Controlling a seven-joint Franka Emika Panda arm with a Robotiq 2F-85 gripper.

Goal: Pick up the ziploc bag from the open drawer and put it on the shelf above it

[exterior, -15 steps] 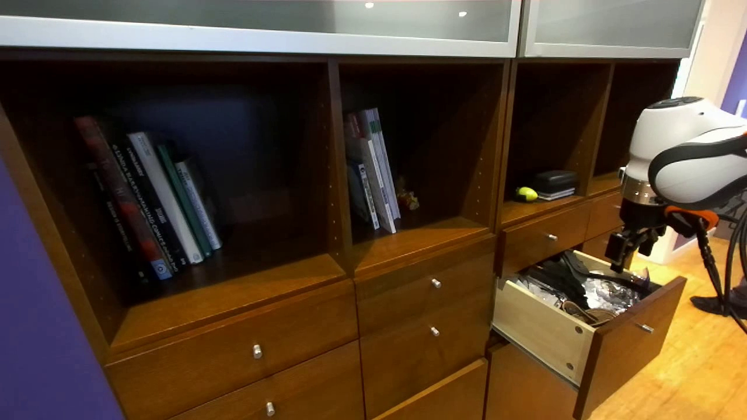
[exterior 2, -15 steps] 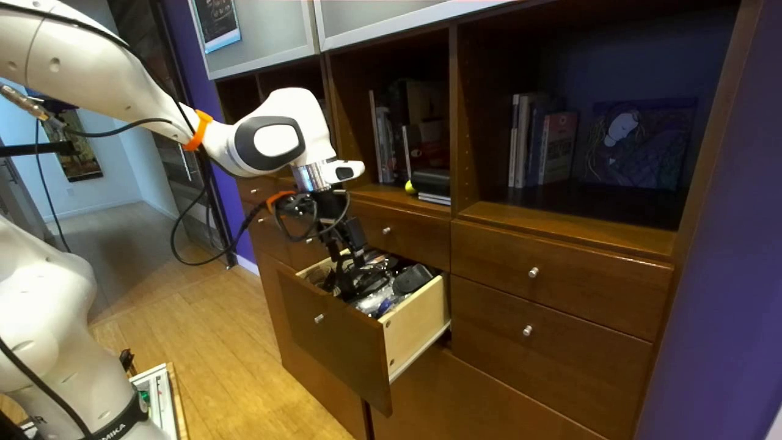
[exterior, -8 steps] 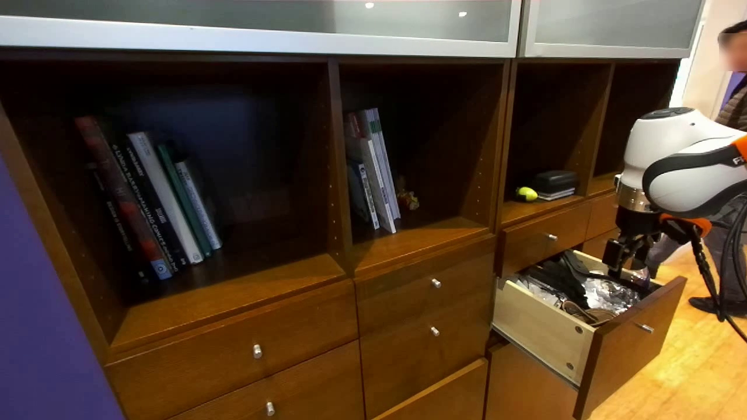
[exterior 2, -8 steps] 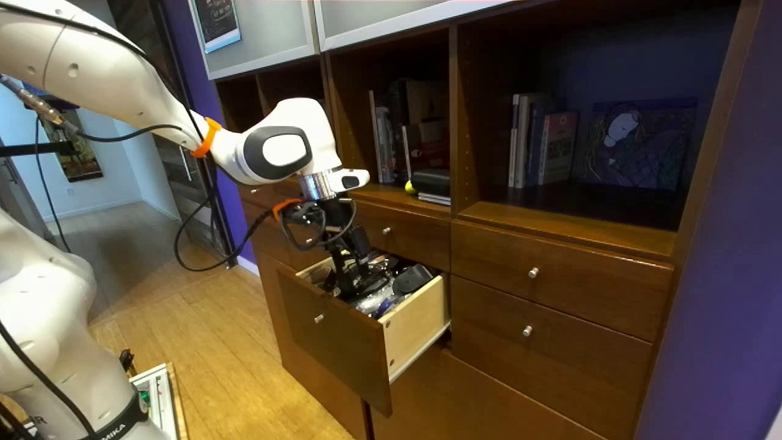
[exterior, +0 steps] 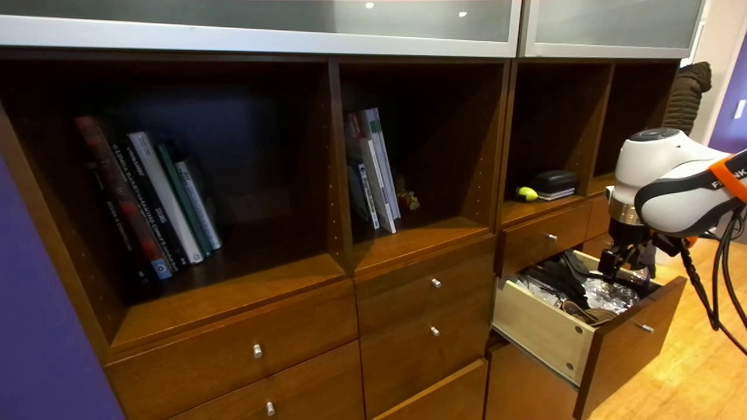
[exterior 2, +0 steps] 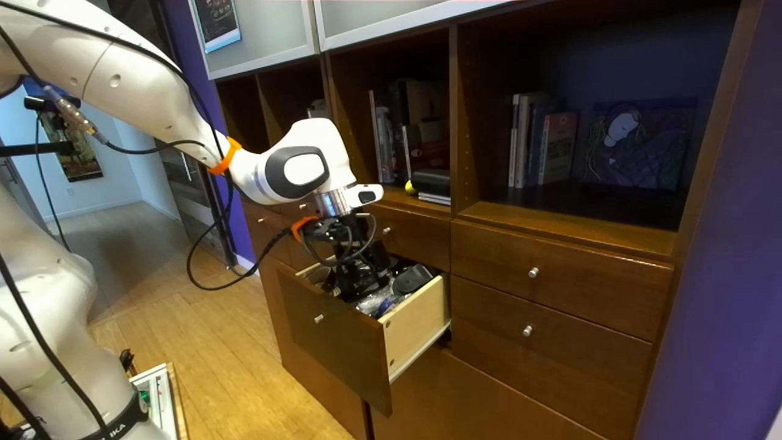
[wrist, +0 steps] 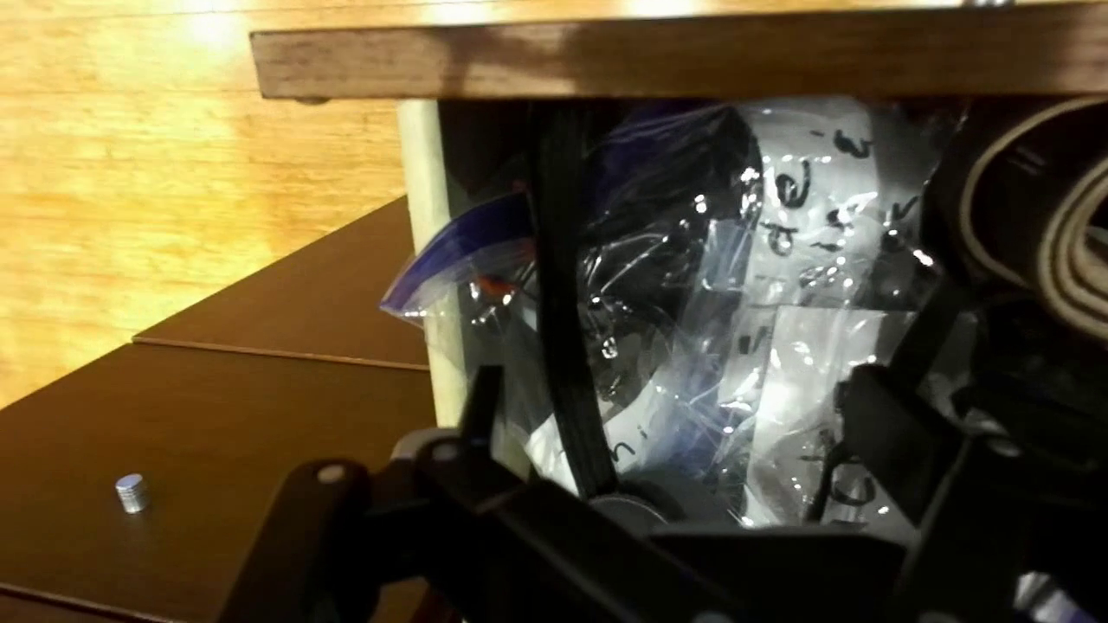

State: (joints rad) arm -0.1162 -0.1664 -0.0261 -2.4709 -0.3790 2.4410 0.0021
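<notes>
Ziploc bag (wrist: 684, 285), clear and crinkly with dark and white stuff showing through, is lying in the open drawer (exterior: 545, 332), pressed so close to other plastic that its edges are blurring into theirs. Compared with a second ago, the arm (exterior 2: 250, 177) is sitting lower in both exterior views, and the gripper (wrist: 705, 372) is hanging closer over the drawer's jumble, so the robot is probably lining up its grab. The gripper's two fingers (wrist: 900, 424) are standing well apart and holding nothing, with the bag's plastic showing between them in the wrist view; whether the tips are touching it is not coming clear. The lift is still waiting to happen, and so is the move to the shelf (exterior: 513, 211) above.

One drawer is standing pulled well out, with one silver knob (exterior: 645, 328) on its front. Inside, one black strap (wrist: 571, 363) is running across the plastic and may be getting in the lift's way. One brown coil (wrist: 1060, 268) is resting off to the side. At least three white labels (wrist: 818, 173) with handwriting are showing, but how many bags are holding them, I am not managing to tell. On the shelf, one yellow thing (exterior: 526, 193) and one black case (exterior: 555, 179) are sitting side by side. One person (exterior: 688, 99) in a dark jacket, partly hidden, is showing beyond the arm.
</notes>
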